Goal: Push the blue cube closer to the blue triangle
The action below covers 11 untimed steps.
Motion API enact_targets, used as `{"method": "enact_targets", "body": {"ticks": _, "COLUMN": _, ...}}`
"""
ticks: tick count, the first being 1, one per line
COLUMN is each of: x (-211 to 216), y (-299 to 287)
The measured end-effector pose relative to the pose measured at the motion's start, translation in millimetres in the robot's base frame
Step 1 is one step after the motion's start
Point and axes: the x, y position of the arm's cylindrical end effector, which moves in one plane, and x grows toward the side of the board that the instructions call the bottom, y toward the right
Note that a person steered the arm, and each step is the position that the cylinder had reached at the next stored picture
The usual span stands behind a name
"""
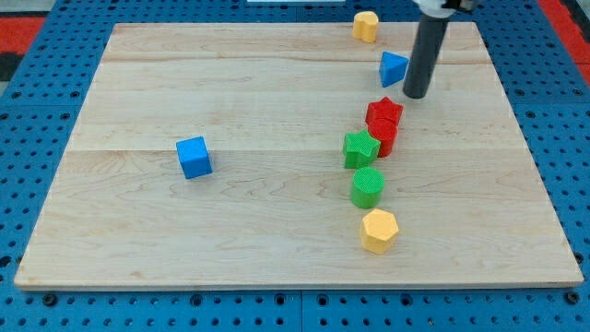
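The blue cube [194, 157] sits alone on the left part of the wooden board [230, 240]. The blue triangle [393, 68] lies near the view's top right. My tip [415, 95] stands just to the right of and slightly below the blue triangle, close to it, and far to the right of the blue cube. The rod rises from the tip toward the view's top edge.
A red star [384, 112] sits on a red cylinder [383, 138] side, just below my tip. A green star [360, 148], a green cylinder [367, 186] and a yellow hexagon [379, 230] run downward. Another yellow block [366, 26] lies at the top edge.
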Motion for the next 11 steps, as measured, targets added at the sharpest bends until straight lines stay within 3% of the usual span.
{"method": "enact_targets", "body": {"ticks": 2, "x": -46, "y": 6}}
{"method": "enact_targets", "body": {"ticks": 4, "x": -49, "y": -50}}
{"method": "enact_targets", "body": {"ticks": 6, "x": 6, "y": -75}}
{"method": "enact_targets", "body": {"ticks": 7, "x": 20, "y": -140}}
{"method": "enact_targets", "body": {"ticks": 9, "x": 142, "y": -237}}
{"method": "enact_targets", "body": {"ticks": 10, "x": 166, "y": -288}}
{"method": "enact_targets", "body": {"ticks": 11, "x": 116, "y": -327}}
